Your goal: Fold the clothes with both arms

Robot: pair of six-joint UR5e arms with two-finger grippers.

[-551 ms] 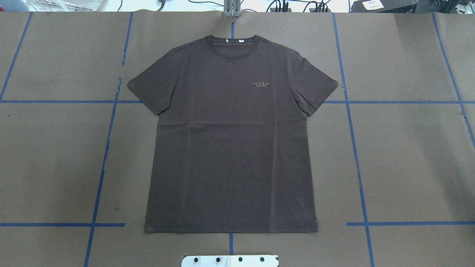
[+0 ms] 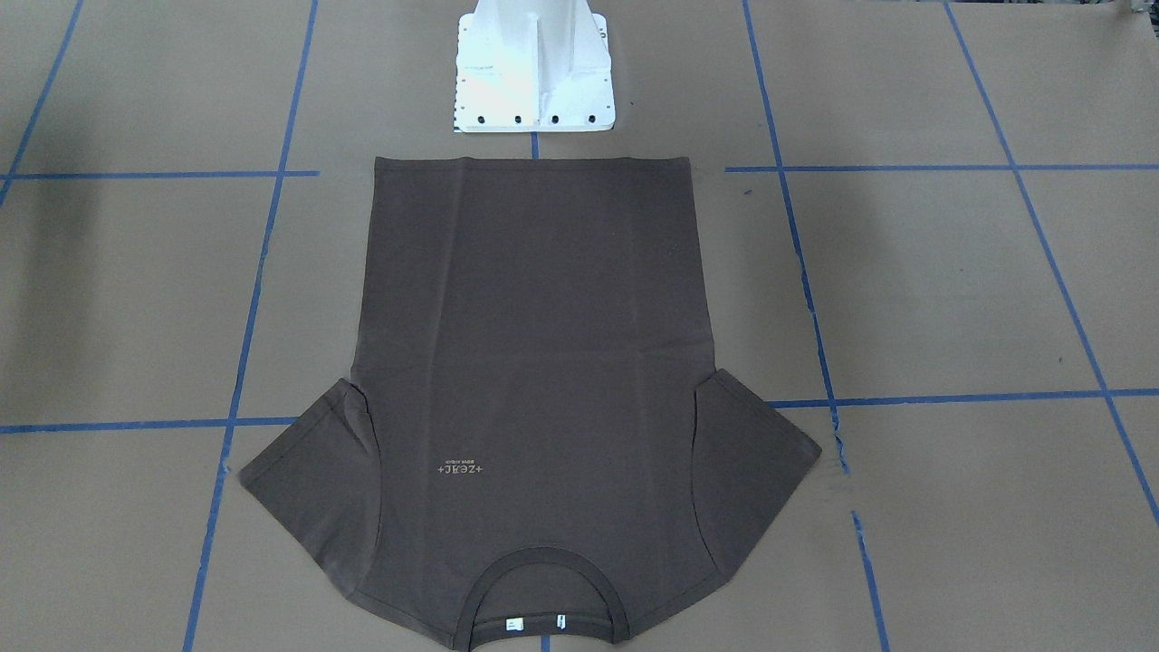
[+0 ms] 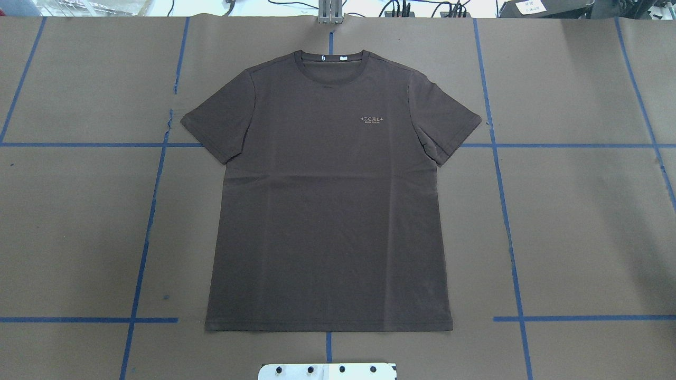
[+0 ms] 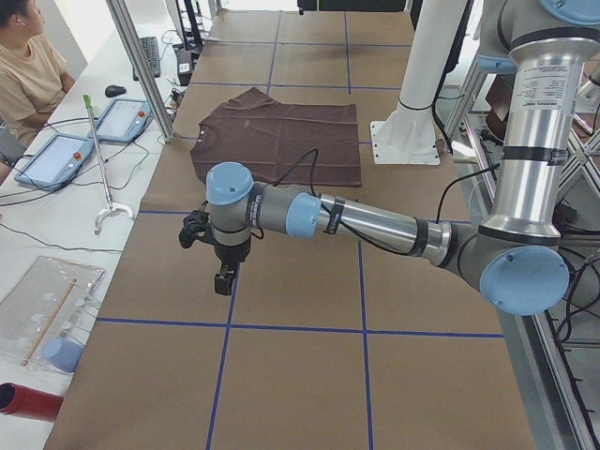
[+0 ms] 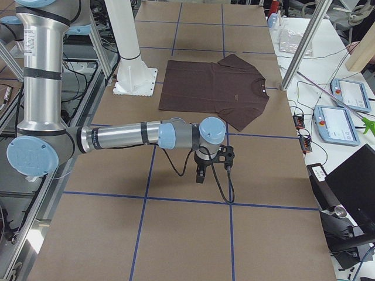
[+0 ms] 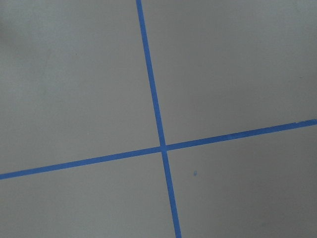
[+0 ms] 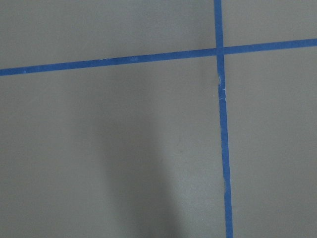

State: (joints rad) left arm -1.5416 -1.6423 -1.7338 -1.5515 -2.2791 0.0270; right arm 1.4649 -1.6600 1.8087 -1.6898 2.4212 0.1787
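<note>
The dark brown T-shirt (image 3: 327,200) lies flat and spread, front up, collar at the far edge and hem near the robot's base. It also shows in the front-facing view (image 2: 534,389), the left side view (image 4: 281,131) and the right side view (image 5: 214,88). My left gripper (image 4: 223,279) hangs over bare table well off the shirt. My right gripper (image 5: 200,175) hangs over bare table on the other side. Both show only in the side views, so I cannot tell whether they are open or shut. The wrist views show only brown table and blue tape.
The brown paper-covered table (image 3: 581,221) carries a grid of blue tape lines (image 3: 501,190). The white pedestal base (image 2: 534,72) stands just behind the shirt's hem. A person (image 4: 28,66), tablets (image 4: 117,120) and cables lie beyond the table's far side.
</note>
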